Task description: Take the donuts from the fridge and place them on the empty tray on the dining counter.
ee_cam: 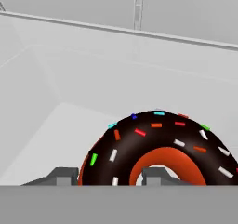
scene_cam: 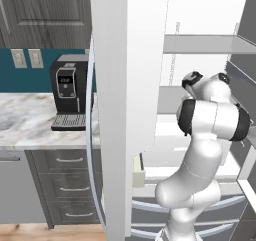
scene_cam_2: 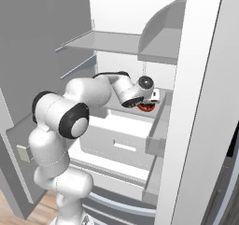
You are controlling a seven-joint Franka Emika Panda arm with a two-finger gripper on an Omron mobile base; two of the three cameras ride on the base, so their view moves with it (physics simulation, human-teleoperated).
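Pincer [ee_cam: 109,175] sits low over a donut [ee_cam: 153,144] inside the fridge [scene_cam_2: 200,102]. In the hand view one dark tip rises at the donut's outer edge and the other stands in its hole, so the jaws straddle one side of the ring; whether the tips already press on it cannot be told. That donut has dark icing with coloured sprinkles and a red-orange body showing at the hole. It lies in a white bin inside the fridge.

From the right base view, the arm [scene_cam_2: 88,95] reaches into the open fridge, and a bit of the red-orange donut [scene_cam_2: 145,107] peeks out under the hand, above a white drawer [scene_cam_2: 121,137]. In the left base view, a black coffee machine [scene_cam: 69,92] stands on the marble worktop [scene_cam: 30,120] beside the fridge door [scene_cam: 127,85].
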